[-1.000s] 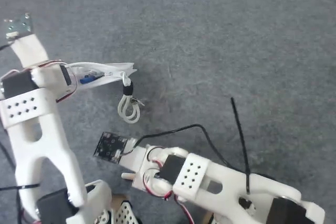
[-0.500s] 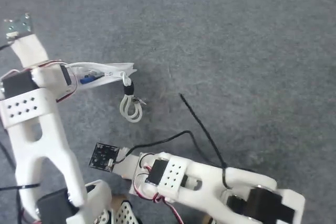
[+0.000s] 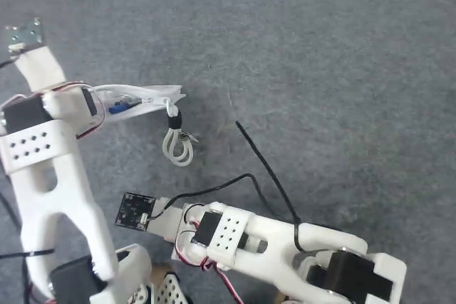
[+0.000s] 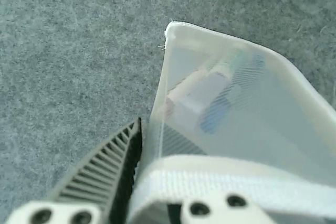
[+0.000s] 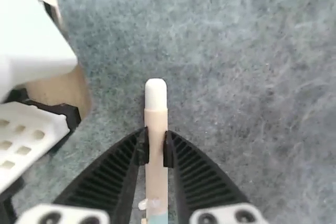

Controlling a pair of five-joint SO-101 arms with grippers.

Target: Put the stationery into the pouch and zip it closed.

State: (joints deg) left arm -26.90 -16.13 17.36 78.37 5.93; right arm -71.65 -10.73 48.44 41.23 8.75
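On the grey felt table (image 3: 342, 69) lies a white looped cord (image 3: 176, 149), attached to the pouch (image 3: 146, 96).

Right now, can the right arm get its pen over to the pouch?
Probably yes. The right gripper grips the pen, and between it and the pouch lie just carpet and a white cord loop. Whether the pouch is open, I cannot tell.

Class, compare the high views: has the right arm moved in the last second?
Yes. The right arm has slid toward the high view's lower left corner, farther from the pouch's cord loop, which has stayed put.
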